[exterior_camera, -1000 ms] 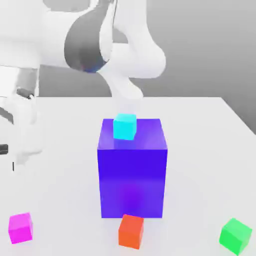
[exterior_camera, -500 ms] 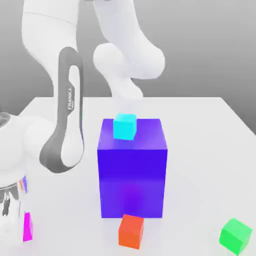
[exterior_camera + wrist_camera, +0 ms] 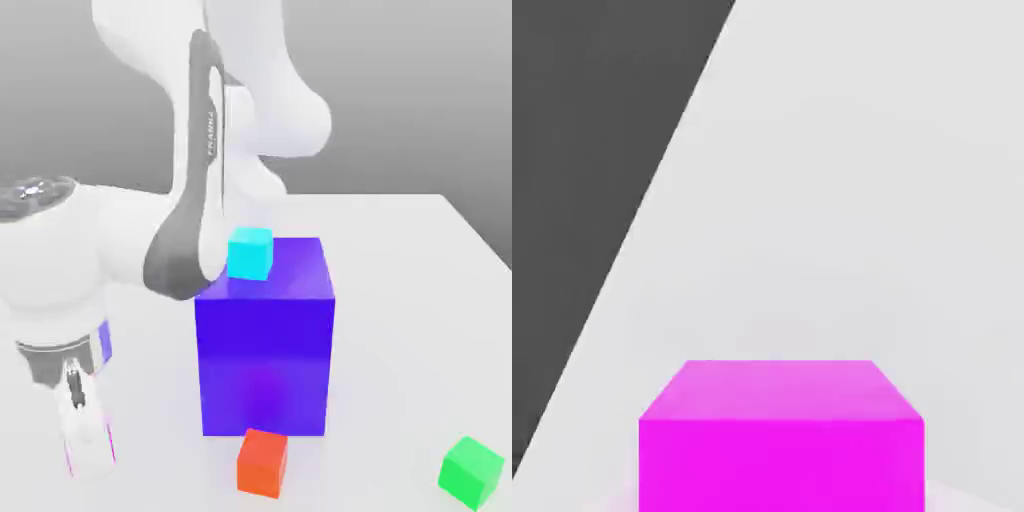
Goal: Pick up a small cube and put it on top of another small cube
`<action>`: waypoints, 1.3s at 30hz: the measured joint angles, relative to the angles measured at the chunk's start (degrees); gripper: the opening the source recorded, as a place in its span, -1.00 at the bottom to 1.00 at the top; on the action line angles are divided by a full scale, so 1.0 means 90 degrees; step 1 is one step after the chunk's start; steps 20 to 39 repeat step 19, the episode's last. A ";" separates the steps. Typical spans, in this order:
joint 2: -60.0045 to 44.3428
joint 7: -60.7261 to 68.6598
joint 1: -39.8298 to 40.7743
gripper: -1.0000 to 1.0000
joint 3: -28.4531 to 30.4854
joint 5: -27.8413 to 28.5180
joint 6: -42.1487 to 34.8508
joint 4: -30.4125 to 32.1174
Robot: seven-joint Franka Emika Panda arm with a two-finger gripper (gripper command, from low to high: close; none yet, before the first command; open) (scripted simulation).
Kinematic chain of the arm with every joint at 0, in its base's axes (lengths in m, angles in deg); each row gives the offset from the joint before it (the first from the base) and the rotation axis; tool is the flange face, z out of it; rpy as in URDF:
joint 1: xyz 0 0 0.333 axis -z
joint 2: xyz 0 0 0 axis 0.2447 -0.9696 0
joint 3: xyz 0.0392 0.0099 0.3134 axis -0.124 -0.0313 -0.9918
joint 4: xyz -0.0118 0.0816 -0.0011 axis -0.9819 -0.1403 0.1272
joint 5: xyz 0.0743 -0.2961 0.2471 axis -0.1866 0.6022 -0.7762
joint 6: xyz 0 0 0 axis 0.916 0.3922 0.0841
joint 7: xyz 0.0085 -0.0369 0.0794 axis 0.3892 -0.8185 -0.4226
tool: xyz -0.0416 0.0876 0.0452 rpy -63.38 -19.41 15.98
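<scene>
Low at the exterior view's left, near the front of the white surface [image 3: 400, 260], the robot's hand [image 3: 85, 455] points straight down, its fingers clamped on the small pink cube [image 3: 782, 440]. From the outside, the pink shows only as thin slivers at the edges of the white fingers. The camera on the hand looks right onto the cube: a plain, bright magenta block with flat faces and crisp edges, no markings, its top face a shade lighter than its side. It sits on or just above the pale surface; I cannot tell which.

The white arm [image 3: 200, 120] bends down over the scene from behind. In the middle stands a big blue-violet block [image 3: 265, 350], and on its top, near the back left corner as the exterior view shows it, rests a small cyan cube [image 3: 249, 253]. An orange-red cube [image 3: 262, 461] lies just in front of the big block, and a green cube [image 3: 471, 470] sits well apart at the exterior view's right.

The step in hand looks like the carry, already begun. Next, I judge, the hand must bring the pink cube over another small cube, line up the faces squarely, lower it, and only then let go.
</scene>
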 joint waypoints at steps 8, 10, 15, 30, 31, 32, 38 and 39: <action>0.0256 -0.0796 -0.1495 -1.00 -0.0967 0.0453 -0.0294 -0.0025; 0.0330 -0.1000 -0.1865 -1.00 -0.1232 0.0565 -0.0366 -0.0021; -0.0472 -0.1762 -0.2937 -1.00 -0.1473 0.1278 0.0088 -0.0308; -0.0608 -0.1835 -0.3029 1.00 -0.1440 0.1364 0.0189 -0.0336; -0.0608 -0.1835 -0.3029 1.00 -0.1440 0.1364 0.0189 -0.0336; -0.0608 -0.1835 -0.3029 1.00 -0.1440 0.1364 0.0189 -0.0336; -0.0608 -0.1835 -0.3029 1.00 -0.1440 0.1364 0.0189 -0.0336; -0.0608 -0.1835 -0.3029 1.00 -0.1440 0.1364 0.0189 -0.0336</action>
